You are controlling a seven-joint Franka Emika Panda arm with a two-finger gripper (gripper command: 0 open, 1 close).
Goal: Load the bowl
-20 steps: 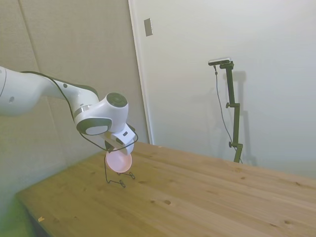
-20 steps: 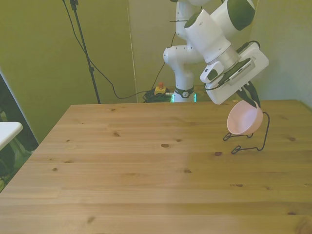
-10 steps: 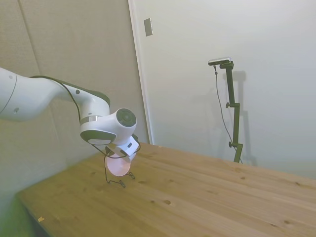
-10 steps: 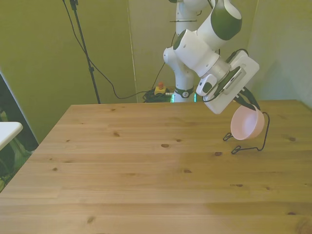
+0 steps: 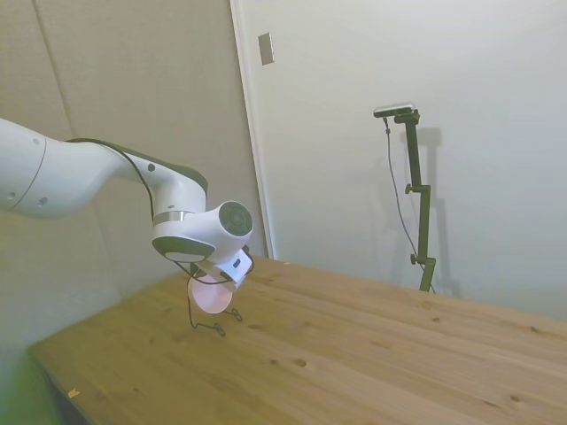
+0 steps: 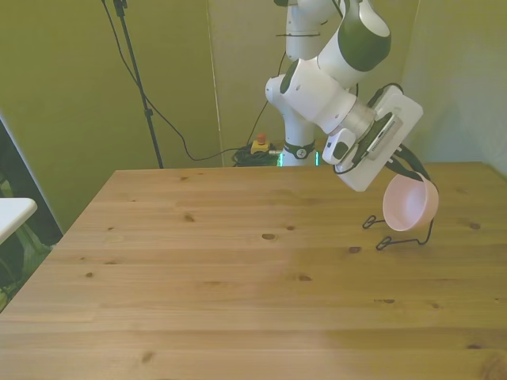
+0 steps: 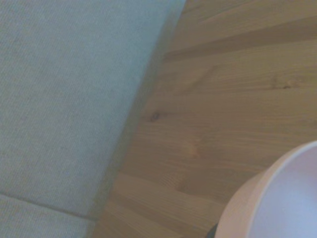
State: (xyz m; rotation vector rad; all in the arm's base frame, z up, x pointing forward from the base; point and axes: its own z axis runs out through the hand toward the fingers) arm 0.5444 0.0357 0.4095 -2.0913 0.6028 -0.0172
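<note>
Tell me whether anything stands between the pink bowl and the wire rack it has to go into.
Nothing visible does. The gripper holds the bowl tilted on edge right at the black wire rack, whose upright loop curves around the bowl's side; only bare table surrounds them.

Side view: camera off one side of the table (image 5: 354,354), raised, looking across the wooden top toward a pale wall; arm entering from the picture's left. Front view: camera across the table (image 6: 238,301), raised, facing the arm; both share the tabletop, the pink bowl (image 5: 213,298) (image 6: 409,204) and the wire stand (image 6: 404,237). Wrist view: close, blurred; bowl rim (image 7: 277,198), planks, table edge.
</note>
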